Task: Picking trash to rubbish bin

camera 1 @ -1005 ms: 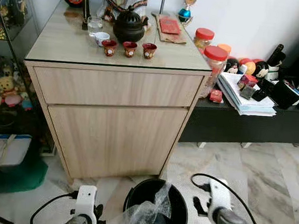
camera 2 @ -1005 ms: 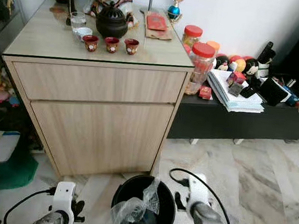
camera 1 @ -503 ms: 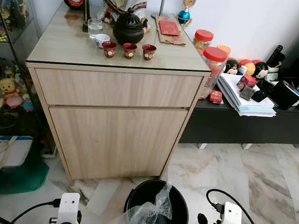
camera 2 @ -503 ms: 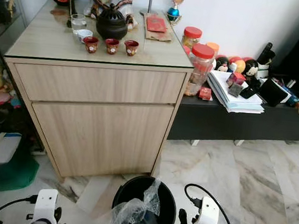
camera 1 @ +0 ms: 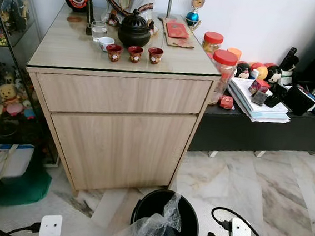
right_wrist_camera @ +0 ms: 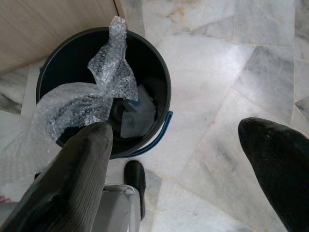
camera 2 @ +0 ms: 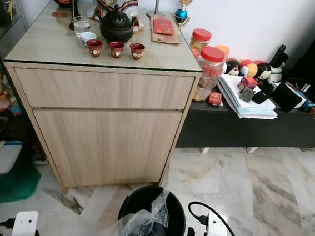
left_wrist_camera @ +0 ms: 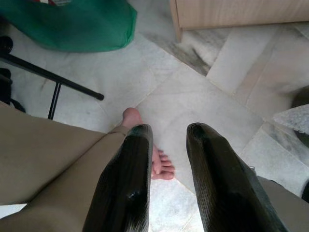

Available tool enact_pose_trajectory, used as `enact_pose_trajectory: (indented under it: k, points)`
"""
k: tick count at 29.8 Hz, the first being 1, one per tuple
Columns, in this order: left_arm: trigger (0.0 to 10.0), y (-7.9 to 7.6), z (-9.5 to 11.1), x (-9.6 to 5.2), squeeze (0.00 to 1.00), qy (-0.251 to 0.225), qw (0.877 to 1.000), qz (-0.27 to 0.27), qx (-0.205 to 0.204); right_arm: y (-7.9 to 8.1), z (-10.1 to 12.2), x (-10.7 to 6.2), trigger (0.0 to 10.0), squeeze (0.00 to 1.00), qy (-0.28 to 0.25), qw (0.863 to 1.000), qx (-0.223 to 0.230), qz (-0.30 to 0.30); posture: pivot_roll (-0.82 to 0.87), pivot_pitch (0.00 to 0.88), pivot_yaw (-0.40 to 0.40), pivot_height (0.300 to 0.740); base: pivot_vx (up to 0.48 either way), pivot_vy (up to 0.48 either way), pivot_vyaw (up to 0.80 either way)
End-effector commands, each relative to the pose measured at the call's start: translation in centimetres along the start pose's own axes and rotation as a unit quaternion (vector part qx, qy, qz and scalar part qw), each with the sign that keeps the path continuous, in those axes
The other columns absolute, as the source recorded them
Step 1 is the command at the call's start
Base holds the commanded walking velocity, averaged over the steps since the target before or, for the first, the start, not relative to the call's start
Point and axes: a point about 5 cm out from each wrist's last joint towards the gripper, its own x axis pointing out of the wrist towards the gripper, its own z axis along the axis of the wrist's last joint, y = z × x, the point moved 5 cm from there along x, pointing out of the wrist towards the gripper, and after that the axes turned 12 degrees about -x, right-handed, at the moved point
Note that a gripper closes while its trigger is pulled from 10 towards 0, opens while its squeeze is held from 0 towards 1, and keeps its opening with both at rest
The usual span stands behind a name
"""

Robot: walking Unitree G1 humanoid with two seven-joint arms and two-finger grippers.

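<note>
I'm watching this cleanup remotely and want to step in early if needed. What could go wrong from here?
The bubble wrap hangs over the rim of the black bin rather than lying inside, so it might slide out onto the floor. A person's bare foot is close under the left gripper; lowering that arm could strike it. The right gripper is open beside the bin and could knock it.

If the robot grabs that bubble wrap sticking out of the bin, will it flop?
Probably. The bubble wrap droops over the black bin's rim in crumpled folds, so it looks floppy. It seems thin and see-through, so likely very light.
</note>
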Motion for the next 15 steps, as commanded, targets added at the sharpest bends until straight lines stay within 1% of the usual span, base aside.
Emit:
enact_pose_trajectory:
  k: [1, 3, 5, 6, 7, 8, 9, 11, 15]
  points:
    - [10.0, -0.1, -0.5, -0.2, 0.00, 0.007, 1.000, -0.001, 0.003, -0.3, 0.2, 0.0, 10.0, 0.00, -0.005, 1.000, 0.001, -0.006, -0.09, 0.000, -0.092, 0.740, 0.000, 0.000, 0.00]
    - [10.0, -0.1, -0.5, -0.2, 0.00, 0.007, 1.000, -0.001, 0.003, -0.3, 0.2, 0.0, 10.0, 0.00, -0.005, 1.000, 0.001, -0.006, -0.09, 0.000, -0.092, 0.740, 0.000, 0.000, 0.00]
    - [10.0, -1.1, -0.7, -0.2, 0.00, 0.012, 1.000, -0.018, -0.001, -0.3, 0.3, 0.0, 10.0, 0.00, -0.009, 1.000, 0.009, -0.009, -0.09, 0.003, -0.094, 0.740, 0.000, 0.000, 0.00]
    - [10.0, -1.1, -0.7, -0.2, 0.00, 0.012, 1.000, -0.018, -0.001, -0.3, 0.3, 0.0, 10.0, 0.00, -0.009, 1.000, 0.009, -0.009, -0.09, 0.003, -0.094, 0.740, 0.000, 0.000, 0.00]
    - [10.0, -1.8, -0.8, -0.3, 0.00, 0.015, 0.999, -0.031, -0.003, -0.3, 0.4, 0.0, 10.0, 0.00, -0.012, 1.000, 0.014, -0.011, -0.09, 0.003, -0.094, 0.740, 0.000, 0.000, 0.00]
    - [10.0, -2.2, -0.7, -0.3, 0.00, 0.015, 0.999, -0.038, -0.003, -0.3, 0.5, 0.0, 10.0, 0.00, -0.013, 1.000, 0.016, -0.011, -0.09, 0.010, -0.095, 0.740, 0.000, 0.000, 0.00]
    - [10.0, -2.2, -0.7, -0.3, 0.00, 0.015, 0.999, -0.038, -0.003, -0.3, 0.5, 0.0, 10.0, 0.00, -0.013, 1.000, 0.016, -0.011, -0.09, 0.010, -0.095, 0.740, 0.000, 0.000, 0.00]
    - [10.0, -2.8, -0.8, -0.4, 0.00, 0.017, 0.999, -0.047, -0.002, -0.3, 0.5, 0.0, 10.0, 0.00, -0.015, 1.000, 0.020, -0.011, -0.09, 0.010, -0.095, 0.740, 0.000, 0.000, 0.00]
    - [10.0, -3.1, -0.9, -0.4, 0.00, 0.020, 0.998, -0.052, -0.002, -0.3, 0.5, 0.0, 10.0, 0.00, -0.016, 1.000, 0.023, -0.012, -0.10, 0.019, -0.096, 0.740, 0.000, 0.000, 0.00]
